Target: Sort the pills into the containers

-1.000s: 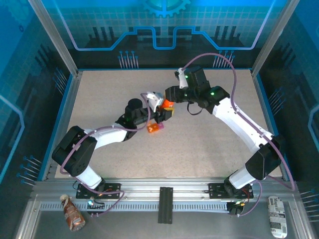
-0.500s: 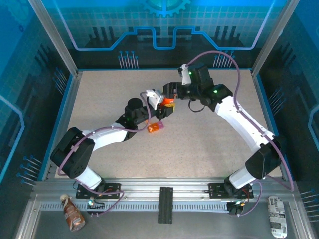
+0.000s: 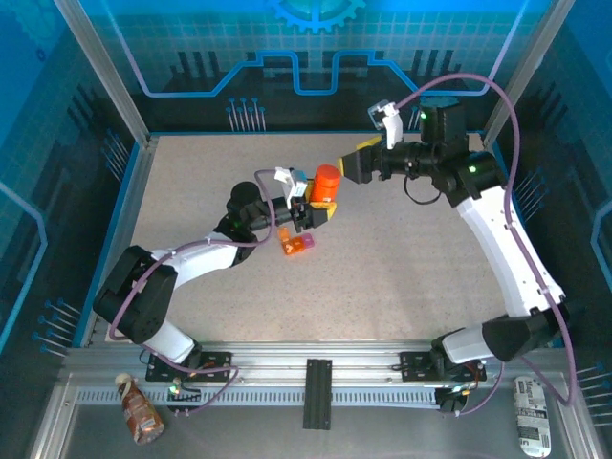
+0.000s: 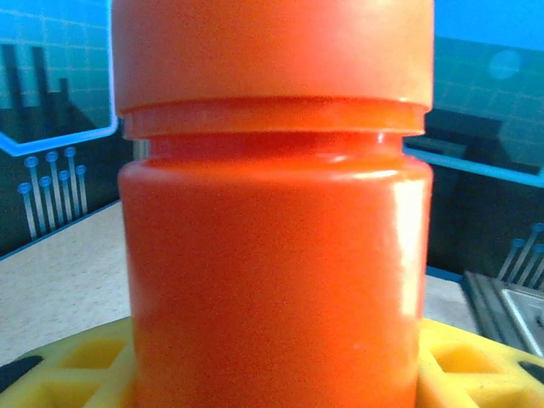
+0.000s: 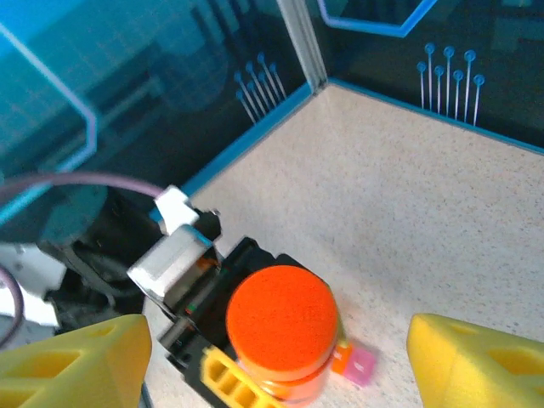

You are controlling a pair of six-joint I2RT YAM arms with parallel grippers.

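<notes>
An upright orange bottle [image 3: 326,184] with an orange cap [image 5: 281,317] is held well above the table, my left gripper [image 3: 319,203] shut on its body with yellow fingers [image 4: 76,365] on both sides. The containers, a small orange box with a pink end [image 3: 296,244], lie on the table below the bottle, and show as the box [image 5: 354,364] in the right wrist view. My right gripper [image 3: 360,163] hangs open to the right of the bottle and apart from it, with nothing between its yellow fingertips [image 5: 93,357]. The pills are out of view.
The speckled table [image 3: 402,277] has bare room on the right and near sides. Blue walls and metal posts [image 3: 110,76] close it in. A brown bottle [image 3: 139,411] and a packet [image 3: 531,426] lie below the front rail.
My right gripper has opened, let go of the bottle's top and drawn back to the right. The left gripper has kept the bottle, now more upright.
</notes>
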